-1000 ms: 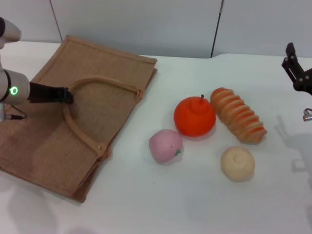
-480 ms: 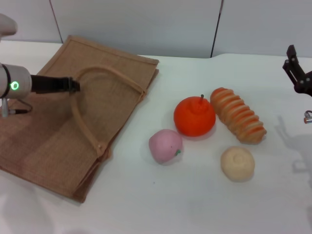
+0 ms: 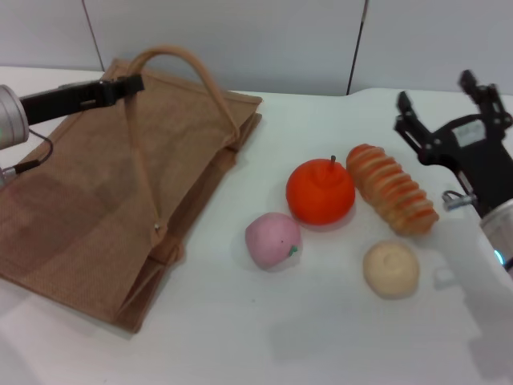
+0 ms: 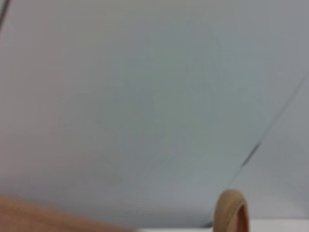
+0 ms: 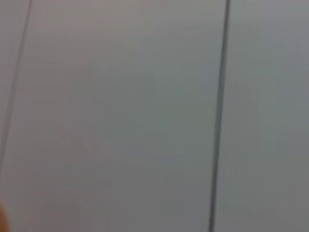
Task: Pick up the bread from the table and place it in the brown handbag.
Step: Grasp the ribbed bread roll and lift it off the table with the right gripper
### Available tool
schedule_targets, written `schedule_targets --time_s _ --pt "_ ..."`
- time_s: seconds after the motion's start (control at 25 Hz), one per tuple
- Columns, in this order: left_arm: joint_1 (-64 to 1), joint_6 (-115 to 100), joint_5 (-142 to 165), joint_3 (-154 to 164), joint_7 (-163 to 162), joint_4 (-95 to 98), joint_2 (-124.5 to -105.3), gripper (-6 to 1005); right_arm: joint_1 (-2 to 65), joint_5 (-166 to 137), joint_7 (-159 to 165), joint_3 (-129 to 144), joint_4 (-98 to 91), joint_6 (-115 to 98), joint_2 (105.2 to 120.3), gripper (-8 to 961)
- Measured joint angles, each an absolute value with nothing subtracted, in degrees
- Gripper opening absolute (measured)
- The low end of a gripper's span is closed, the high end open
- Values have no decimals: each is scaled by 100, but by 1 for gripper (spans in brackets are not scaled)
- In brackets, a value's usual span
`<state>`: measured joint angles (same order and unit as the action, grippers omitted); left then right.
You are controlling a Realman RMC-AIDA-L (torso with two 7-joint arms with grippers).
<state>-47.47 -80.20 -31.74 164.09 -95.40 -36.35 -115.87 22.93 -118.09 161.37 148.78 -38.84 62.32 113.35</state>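
The bread (image 3: pixel 391 189), a ridged orange-brown loaf, lies on the white table (image 3: pixel 264 337) right of an orange fruit. The brown handbag (image 3: pixel 80 192) lies flat at the left. My left gripper (image 3: pixel 133 83) is shut on the bag's upper handle (image 3: pixel 178 53) and holds it raised above the bag. A bit of that handle (image 4: pixel 231 210) shows in the left wrist view. My right gripper (image 3: pixel 439 96) is open and empty, above the table just behind and right of the bread. The right wrist view shows only the wall.
An orange fruit (image 3: pixel 321 191) touches the bread's left side. A pink peach (image 3: pixel 272 239) lies in front of the fruit, and a round pale bun (image 3: pixel 390 269) lies in front of the bread. The wall runs behind the table.
My left gripper has lifted the bag's handle up and back, pulling the top side of the bag up. My right arm has come in from the right edge toward the bread.
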Motion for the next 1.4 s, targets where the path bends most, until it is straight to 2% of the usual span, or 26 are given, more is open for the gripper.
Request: schedule_targets --time_s 0.08,0.2,0.4,0.52,0.64,0.84,1.08,1.32,1.4 --pt "-4687 -8207 -3388 16409 -9368 -3582 -11593 124 2294 -11852 16138 14881 -4311 5766 11121 892" --pt "-4626 -8398 -3666 16409 -9069 -3385 -11594 123 2294 -11856 16139 14854 -5074 4982 10660 892" --pt "-4567 -8843 -3891 16400 -8629 -3174 -11592 121 2329 -11872 16138 14742 -6099 3596 10092 892" --pt "-4523 -9154 -4070 16400 -8500 -3134 -11585 123 2365 -11882 16121 14522 -6541 2684 9869 892" --pt "-4506 -9412 -4147 16400 -8484 -3131 -11578 124 2372 -12039 16102 14076 -6866 1555 9770 892" --pt "-4506 -9747 -4196 16400 -8480 -3129 -11568 127 2339 -12607 16095 13355 -7104 61 9874 892" --pt "-4522 -10012 -4296 16400 -8476 -3133 -11566 129 2304 -12905 15871 12577 -7063 -1143 10178 892" --pt "-4508 -10044 -4336 16400 -8473 -3133 -11566 132 2295 -12911 15035 11586 -6634 -2005 10764 892" --pt "-4508 -10046 -4337 16401 -8472 -3130 -11566 133 2326 -12915 14821 11350 -6521 -2223 10899 892"
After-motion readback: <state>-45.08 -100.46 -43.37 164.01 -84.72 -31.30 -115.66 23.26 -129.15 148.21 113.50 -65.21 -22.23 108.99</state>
